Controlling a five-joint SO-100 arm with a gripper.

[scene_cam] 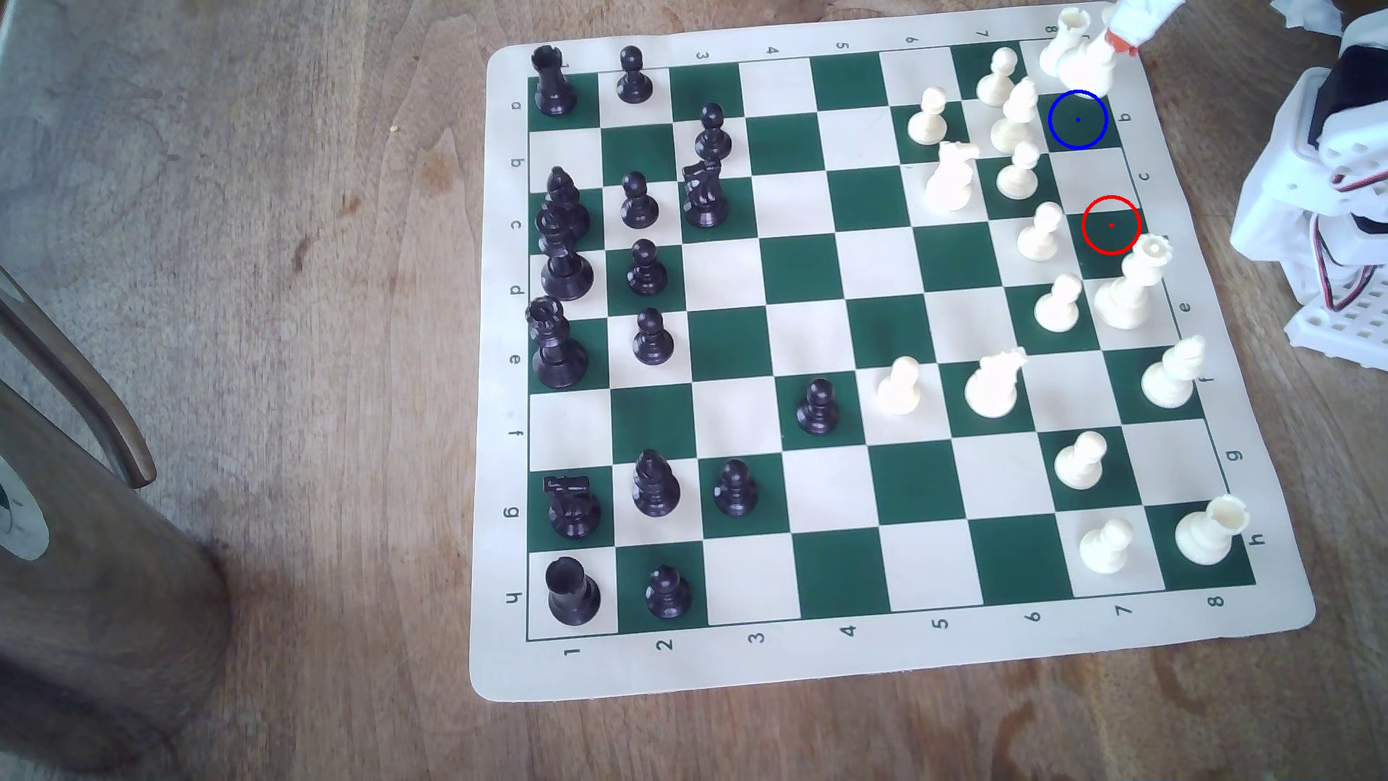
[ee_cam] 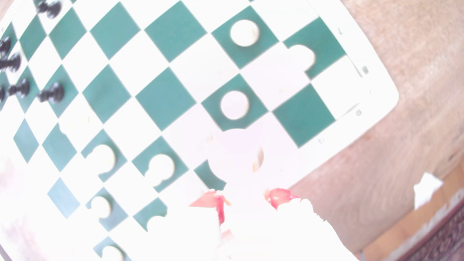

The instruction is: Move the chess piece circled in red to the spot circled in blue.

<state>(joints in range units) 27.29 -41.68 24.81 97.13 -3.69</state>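
Note:
In the exterior view my gripper [scene_cam: 1113, 36], white with red fingertips, reaches in at the board's far right corner. It is shut on the chess piece [scene_cam: 1087, 66], a cream piece whose wide round base shows below the fingers; its top is hidden by them. The piece hangs tilted just beyond the spot [scene_cam: 1078, 119], a dark green square with a blue ring that has nothing on it. The red-ringed square [scene_cam: 1111, 224] is bare. In the washed-out wrist view, the red fingertips [ee_cam: 212, 200] flank the pale chess piece [ee_cam: 242, 160].
A cream rook [scene_cam: 1066, 36] stands right beside the held piece. A cream bishop [scene_cam: 1014, 116] and pawns crowd the exterior view's left of the spot. A cream coronet piece [scene_cam: 1133, 289] is near the red ring. The arm's base [scene_cam: 1337, 188] is at the right.

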